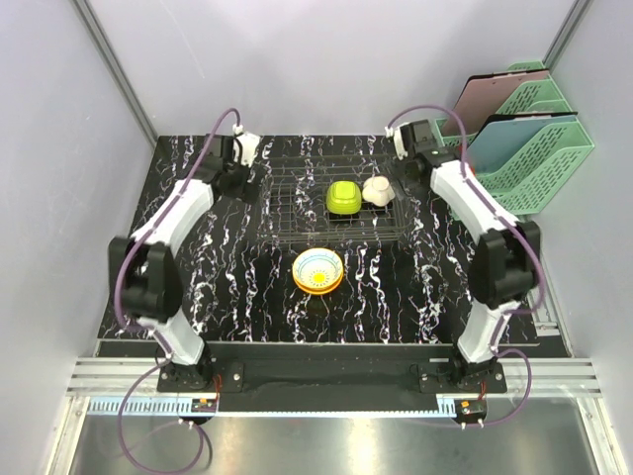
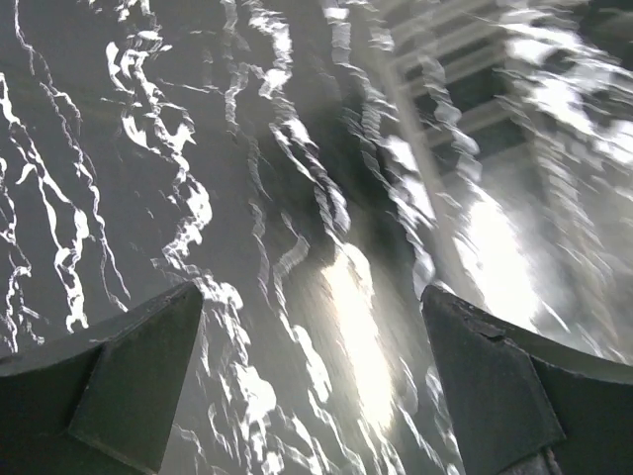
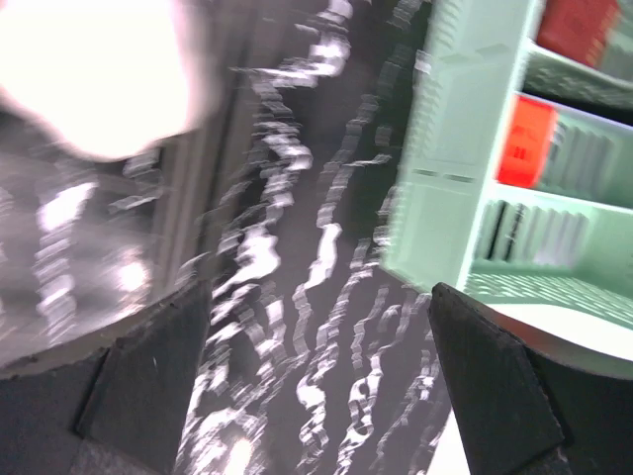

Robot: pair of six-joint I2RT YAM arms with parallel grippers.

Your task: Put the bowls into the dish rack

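**Two arms at the far corners, nothing held**

No brand or writing can be read anywhere. In the right wrist view, two red-orange labels (image 3: 524,139) sit inside the green file trays (image 1: 539,158), but they are too blurred to read.

The dish rack (image 1: 297,210) stands in the middle of the black marbled table (image 1: 223,282). Two bowls are in its right half. The lime green bowl (image 1: 343,198) seems tilted, and the white bowl (image 1: 378,190) is just beside it on the right. Whether the white one is upright I cannot tell. The orange-rimmed bowl (image 1: 317,270) stands upright on the table just in front of the rack, with coloured rings inside.

The left gripper (image 2: 312,322) is above the bare table near the far left corner of the rack. Its fingers (image 2: 129,386) are spread wide with nothing between them. The rack wires show at the upper right of its blurred view, and the lime green bowl is well apart from it.

The right gripper (image 3: 316,317) is also spread wide and holds nothing. It is near the far right corner of the rack, between the rack and the file trays. The white bowl is near it on its left side. A washed-out white shape in the corner of its view may be that bowl.

A pink board (image 1: 495,99) stands in the trays. The orange-rimmed bowl is well apart from both grippers.
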